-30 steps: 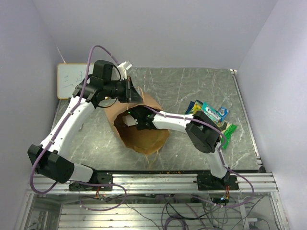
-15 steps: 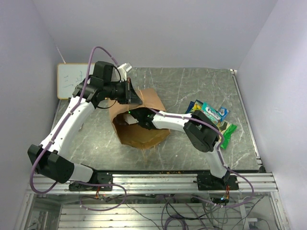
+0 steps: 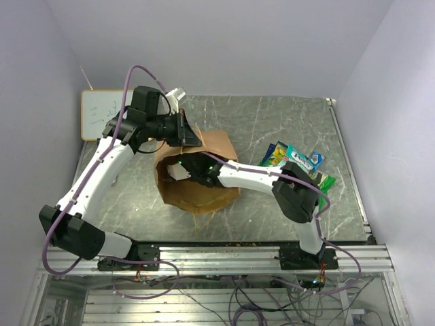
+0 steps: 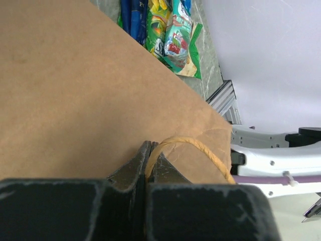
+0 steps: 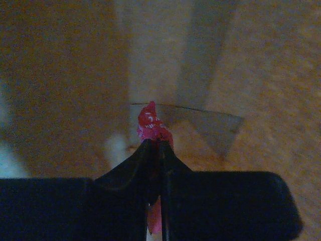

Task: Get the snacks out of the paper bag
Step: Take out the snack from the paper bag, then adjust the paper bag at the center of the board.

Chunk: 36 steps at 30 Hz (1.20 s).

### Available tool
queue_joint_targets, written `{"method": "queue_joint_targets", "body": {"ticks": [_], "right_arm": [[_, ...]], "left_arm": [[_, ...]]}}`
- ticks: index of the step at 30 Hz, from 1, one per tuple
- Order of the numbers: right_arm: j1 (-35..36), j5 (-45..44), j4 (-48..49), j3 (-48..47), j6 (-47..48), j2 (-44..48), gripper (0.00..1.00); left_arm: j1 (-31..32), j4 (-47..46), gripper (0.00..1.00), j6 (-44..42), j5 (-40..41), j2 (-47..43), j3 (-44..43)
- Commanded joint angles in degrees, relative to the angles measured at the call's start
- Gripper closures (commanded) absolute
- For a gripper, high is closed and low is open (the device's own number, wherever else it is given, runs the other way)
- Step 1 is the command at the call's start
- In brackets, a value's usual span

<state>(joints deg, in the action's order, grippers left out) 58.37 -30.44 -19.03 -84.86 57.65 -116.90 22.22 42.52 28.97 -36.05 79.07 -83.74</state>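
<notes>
The brown paper bag (image 3: 207, 193) lies on its side at the table's middle, mouth toward the near edge. My left gripper (image 3: 187, 134) is shut on the bag's twisted paper handle (image 4: 200, 146) and holds that edge up; the bag's wall (image 4: 65, 90) fills the left wrist view. My right gripper (image 3: 182, 170) reaches in through the mouth. Inside the bag it is shut on a red snack packet (image 5: 150, 122), which sticks out past the right gripper's tips (image 5: 155, 144). Several snacks (image 3: 299, 163) lie on the table right of the bag; the left wrist view has these snacks (image 4: 170, 27) at its top.
A small whiteboard (image 3: 102, 114) leans at the table's far left corner. A metal rail (image 3: 238, 255) runs along the near edge and another (image 3: 348, 156) along the right edge. Walls close in the back and both sides.
My right gripper has shut on the red packet inside the bag and reached a little further left. The bag has shifted slightly; the left gripper keeps its hold on the handle.
</notes>
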Motion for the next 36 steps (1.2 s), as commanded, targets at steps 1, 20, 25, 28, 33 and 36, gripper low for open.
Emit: {"method": "queue_joint_targets", "body": {"ticks": [1, 20, 25, 28, 33, 36], "right_arm": [[1.1, 3.4, -0.9, 2.1, -3.9, 6.8, 0.97], [2.2, 30.9, 1.5, 17.9, -14.9, 33.5, 1.0], [2.2, 38.4, 4.2, 18.1, -18.5, 40.6, 1.0], [2.2, 38.8, 2.9, 15.0, -21.1, 42.7, 1.0], [2.2, 38.0, 1.4, 8.7, -26.8, 46.4, 1.0], [2.2, 35.6, 3.3, 5.5, -29.9, 48.4, 1.0]], "left_arm": [[-0.2, -1.3, 0.93, 1.4, 0.4, -0.3, -0.6], [-2.2, -4.6, 0.93, 8.5, -2.2, -0.8, 0.0], [-2.2, -4.1, 0.93, 10.3, -1.1, -0.2, -0.6], [-2.3, -2.3, 0.93, 11.1, 0.6, 0.6, -2.5], [-3.3, -0.6, 0.93, 11.8, 3.6, 2.5, -5.5], [-5.8, 0.3, 0.93, 11.4, 5.1, 3.9, -6.9]]}}
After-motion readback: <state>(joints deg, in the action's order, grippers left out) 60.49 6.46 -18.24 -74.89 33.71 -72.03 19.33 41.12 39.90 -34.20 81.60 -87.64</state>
